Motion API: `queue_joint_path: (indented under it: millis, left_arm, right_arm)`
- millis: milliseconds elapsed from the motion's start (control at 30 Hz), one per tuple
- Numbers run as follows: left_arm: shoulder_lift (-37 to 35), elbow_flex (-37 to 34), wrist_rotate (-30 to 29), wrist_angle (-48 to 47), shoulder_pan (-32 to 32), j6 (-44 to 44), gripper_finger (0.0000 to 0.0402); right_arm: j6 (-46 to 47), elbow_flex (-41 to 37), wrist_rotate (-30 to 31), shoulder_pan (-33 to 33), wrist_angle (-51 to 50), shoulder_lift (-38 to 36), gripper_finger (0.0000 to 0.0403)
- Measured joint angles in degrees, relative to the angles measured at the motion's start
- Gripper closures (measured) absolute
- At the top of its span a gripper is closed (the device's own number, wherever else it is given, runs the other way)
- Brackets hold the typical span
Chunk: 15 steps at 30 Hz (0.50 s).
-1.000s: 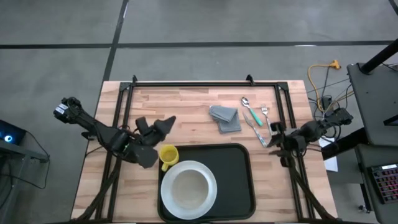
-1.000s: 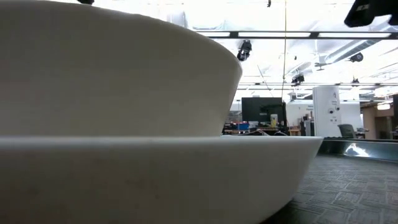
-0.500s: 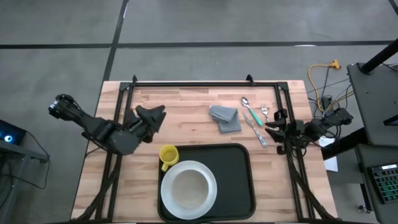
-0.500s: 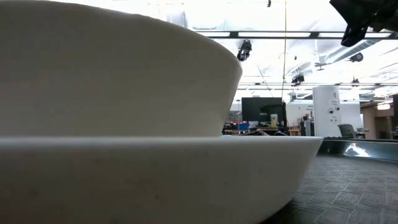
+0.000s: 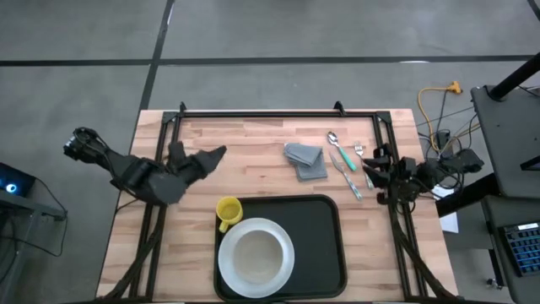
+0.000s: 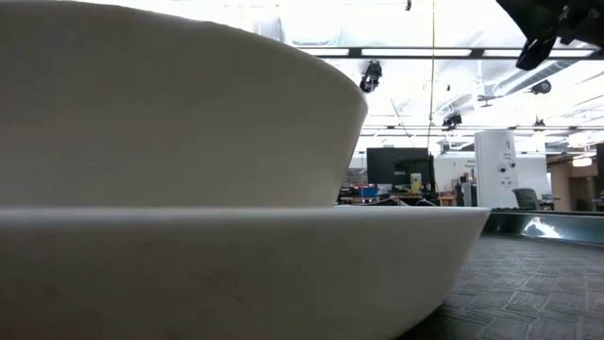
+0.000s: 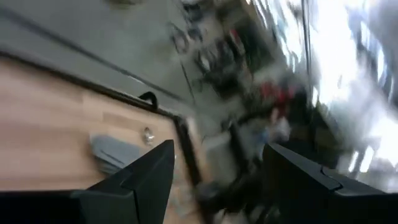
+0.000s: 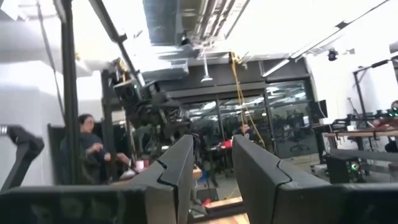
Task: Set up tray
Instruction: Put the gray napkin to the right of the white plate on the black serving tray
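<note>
Currently, the left gripper (image 5: pixel 205 158) hovers with fingers spread, empty, over the bare wood left of the folded gray napkin (image 5: pixel 306 160). The right gripper (image 5: pixel 377 173) holds nothing, its 2 fingers slightly parted, beside the knife, fork and teal-handled spoon (image 5: pixel 333 138). The tray (image 5: pixel 325 245) lies at the near edge, carrying the white bowl (image 5: pixel 256 254) and yellow mug (image 5: pixel 228 211). Cutlery likely comes next: descend squarely, pinching 1 handle mid-length.

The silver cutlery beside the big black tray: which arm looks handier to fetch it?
Probably the right arm. Its right gripper hovers beside the silver cutlery, at the table's right edge near the black rectangular tray. The left gripper is open, far across the wooden table, past the yellow mug.
</note>
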Motion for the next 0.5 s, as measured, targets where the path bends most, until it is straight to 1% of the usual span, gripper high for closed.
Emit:
queue_joint_path:
  millis: [67, 167, 300, 367, 433, 500]
  left_arm:
    - [-1.72, 0.02, 2.96, 1.33, 0.05, 11.54, 0.0178]
    - [-4.23, 0.02, 5.12, 2.35, 0.97, 29.29, 0.0178]
    - [-6.06, -0.24, 6.07, 2.32, 1.38, 52.02, 0.0178]
    - [-6.29, -0.67, 6.19, 1.75, 1.46, 61.22, 0.0178]
    - [-6.02, -0.85, 5.69, 1.67, 1.79, 69.41, 0.0178]
    - [-5.52, -0.85, 5.25, 1.7, 1.88, 71.32, 0.0178]
  right_arm:
    - [1.92, 0.0, -0.02, -0.98, 1.48, 2.02, 0.0303]
    - [4.68, 0.0, -0.08, -2.35, 4.42, 6.5, 0.0303]
    - [5.52, 0.0, -0.16, -3.99, 15.2, 14.84, 0.0303]
    - [4.25, 0.05, -0.14, -4.67, 21.57, 19.76, 0.0303]
    - [2.85, 1.33, -0.13, -5.41, 25.32, 24.76, 0.0303]
    - [1.92, 3.82, -0.15, -6.19, 26.0, 29.31, 0.0303]
